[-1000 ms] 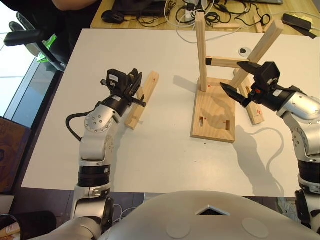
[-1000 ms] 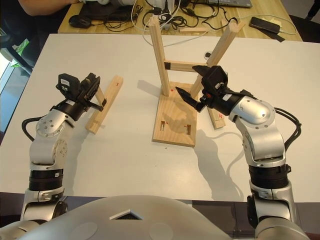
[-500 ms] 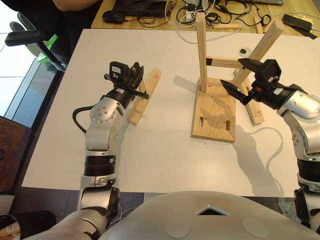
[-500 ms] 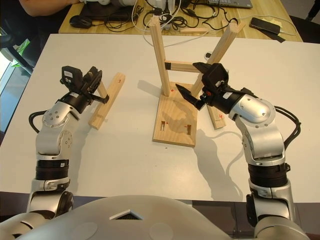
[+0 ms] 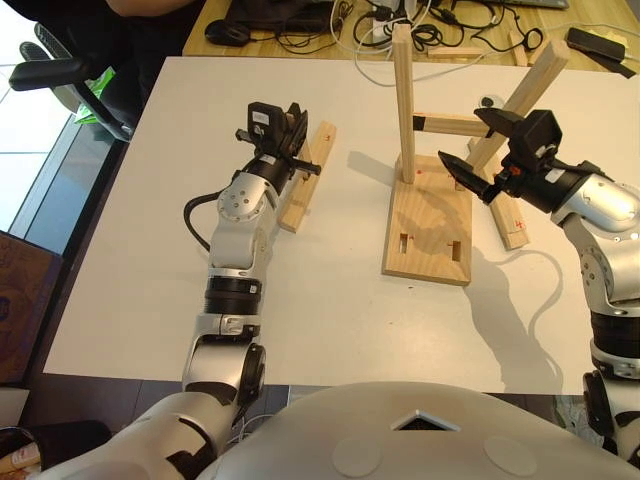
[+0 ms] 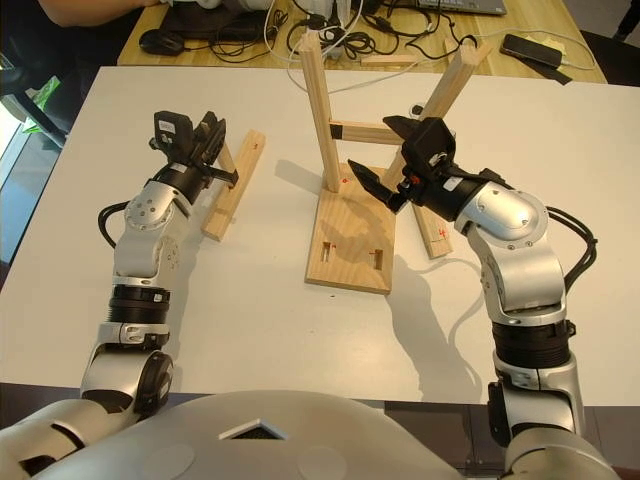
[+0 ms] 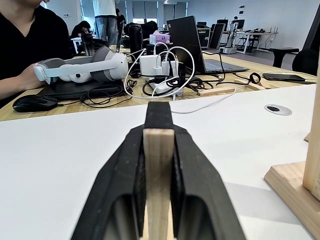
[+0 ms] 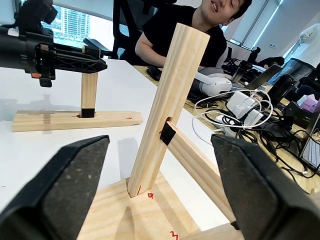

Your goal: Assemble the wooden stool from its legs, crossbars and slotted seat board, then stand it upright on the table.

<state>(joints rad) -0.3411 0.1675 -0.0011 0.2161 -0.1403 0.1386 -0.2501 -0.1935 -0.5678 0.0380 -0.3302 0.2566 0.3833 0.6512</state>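
Note:
The slotted seat board (image 5: 428,225) lies flat on the white table. One leg (image 5: 402,90) stands upright in it. A crossbar (image 5: 447,124) joins this leg to a second, tilted leg (image 5: 525,92). Another leg (image 5: 511,228) lies flat beside the board. My right gripper (image 5: 462,138) hangs open just in front of the crossbar, its fingers (image 8: 75,185) pointing toward the upright leg (image 8: 167,100). My left gripper (image 5: 303,163) is shut on a short crossbar (image 7: 159,165) that stands in a leg (image 5: 297,210) lying to the left of the board.
A round grommet (image 5: 490,102) is set into the table behind the stool parts. Beyond the far edge stands a wooden desk with cables (image 5: 300,30), a mouse, a headset (image 7: 80,65) and a laptop (image 7: 190,37). An office chair (image 5: 60,70) stands at the left.
My left arm has carried the leg with its crossbar to the right and farther back, closer to the seat board. My right gripper has edged up toward the crossbar, still open.

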